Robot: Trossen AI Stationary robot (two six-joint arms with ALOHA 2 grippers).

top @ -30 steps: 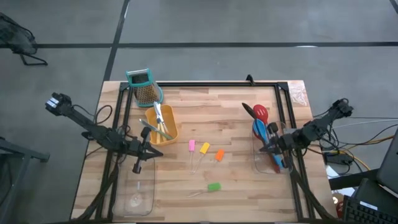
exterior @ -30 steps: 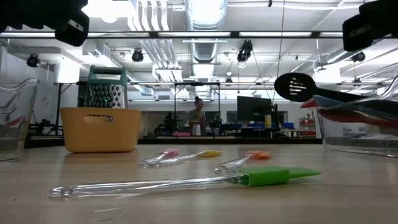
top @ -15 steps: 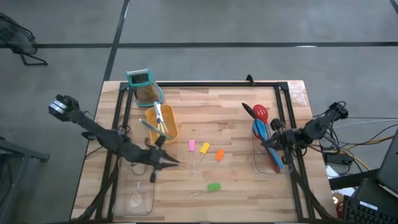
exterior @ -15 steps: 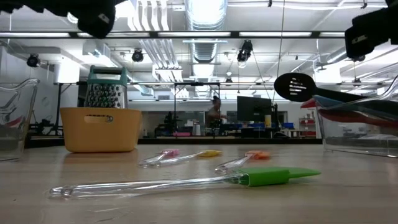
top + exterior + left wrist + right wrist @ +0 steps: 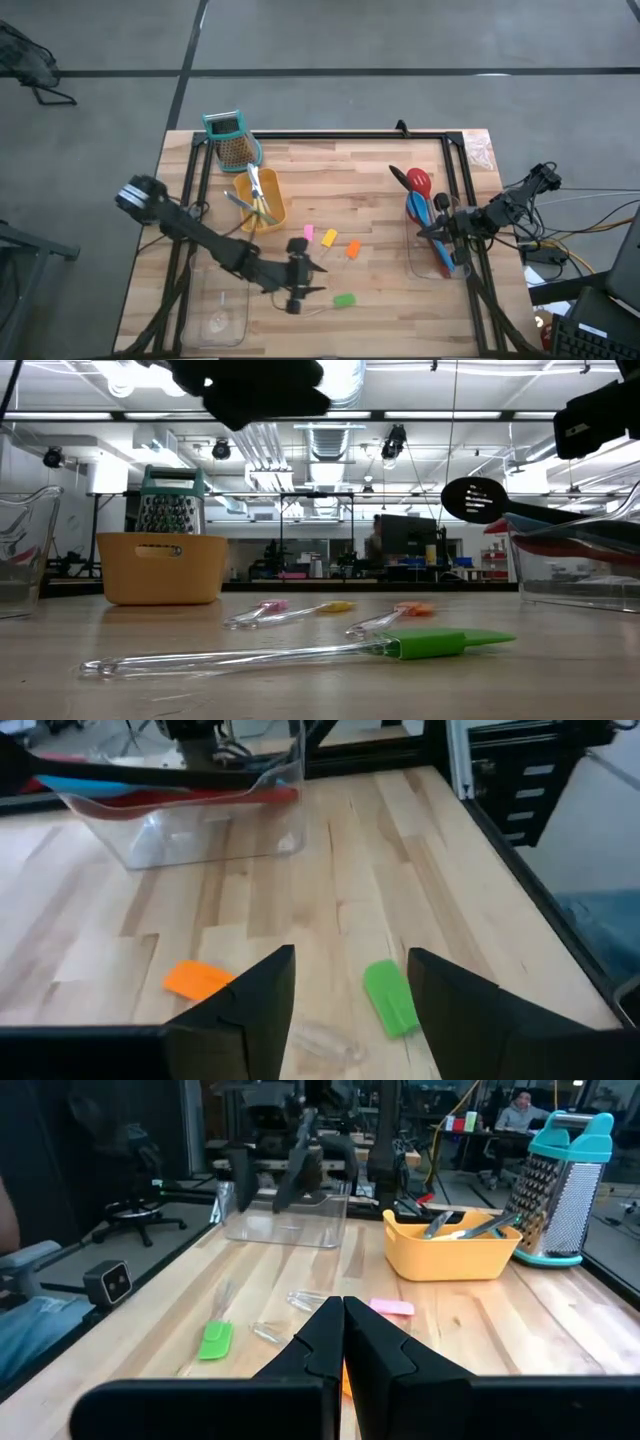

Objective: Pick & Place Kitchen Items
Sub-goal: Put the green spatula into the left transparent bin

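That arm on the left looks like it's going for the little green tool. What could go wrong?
The green-tipped tool lies flat on the table, so the open left gripper might slide off its thin clear handle. Coming down, it could also nudge the orange-tipped tool nearby. The right gripper waits over the clear tray.

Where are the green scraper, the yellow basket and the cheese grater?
green scraper (image 5: 344, 299): high view, on its green head.
yellow basket (image 5: 160, 568): low view, on its front wall.
cheese grater (image 5: 560, 1190): right wrist view, on its metal face below the teal top.
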